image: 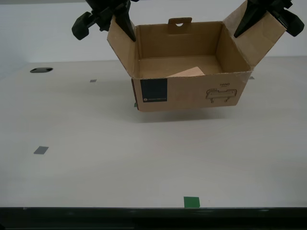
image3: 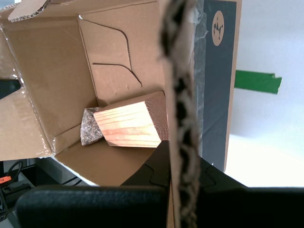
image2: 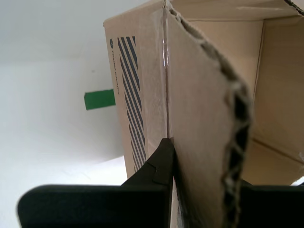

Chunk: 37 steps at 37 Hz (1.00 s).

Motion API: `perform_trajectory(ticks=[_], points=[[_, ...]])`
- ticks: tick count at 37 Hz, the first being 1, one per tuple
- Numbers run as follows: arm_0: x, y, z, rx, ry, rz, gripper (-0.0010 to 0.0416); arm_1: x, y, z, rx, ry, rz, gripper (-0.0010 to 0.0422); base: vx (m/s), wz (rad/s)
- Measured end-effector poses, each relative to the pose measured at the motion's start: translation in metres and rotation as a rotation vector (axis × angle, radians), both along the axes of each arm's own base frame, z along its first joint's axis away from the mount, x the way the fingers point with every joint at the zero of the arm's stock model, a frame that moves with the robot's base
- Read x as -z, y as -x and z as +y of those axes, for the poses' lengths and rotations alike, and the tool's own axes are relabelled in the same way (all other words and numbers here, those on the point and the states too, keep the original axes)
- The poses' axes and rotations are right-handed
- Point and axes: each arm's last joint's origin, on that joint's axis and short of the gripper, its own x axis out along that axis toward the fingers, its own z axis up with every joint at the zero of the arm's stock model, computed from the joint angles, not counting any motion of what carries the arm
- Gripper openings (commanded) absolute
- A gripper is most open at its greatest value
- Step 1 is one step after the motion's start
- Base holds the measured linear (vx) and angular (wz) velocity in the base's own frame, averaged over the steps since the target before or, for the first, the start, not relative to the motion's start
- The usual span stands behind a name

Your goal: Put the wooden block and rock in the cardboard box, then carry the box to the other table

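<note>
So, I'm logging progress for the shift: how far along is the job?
Done: the wooden block and rock lie inside the cardboard box. In hand: my first gripper and my second gripper each clamp a side flap, and the shadow beneath suggests the box is lifted. Left: carrying it to the other table, not in view.

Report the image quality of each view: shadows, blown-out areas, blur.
Exterior view: even light and sharp, with a soft shadow on the table beneath the cardboard box. Second wrist view: the near flap edge is blurred, and the table around the green tape is washed out. First wrist view: the wooden block is brightly lit, and the close flap edge is out of focus.
</note>
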Motion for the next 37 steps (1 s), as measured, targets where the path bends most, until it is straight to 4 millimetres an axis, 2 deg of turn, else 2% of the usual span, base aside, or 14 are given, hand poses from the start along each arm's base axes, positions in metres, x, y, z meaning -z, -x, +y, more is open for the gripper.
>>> perform_trajectory(ticks=[19,37], points=[[-0.0016,0.0010,0.0005,0.000,-0.001,-0.003,-0.0001,-0.0018,0.0001,-0.0016,-0.036,0.015,0.016,-0.0002,-0.100,-0.010],[-0.0002,0.0047,0.0009,0.009,0.003,0.048,-0.0001,-0.0025,-0.0004,-0.0030,0.022,0.001,-0.031,-0.0002,-0.113,-0.020]])
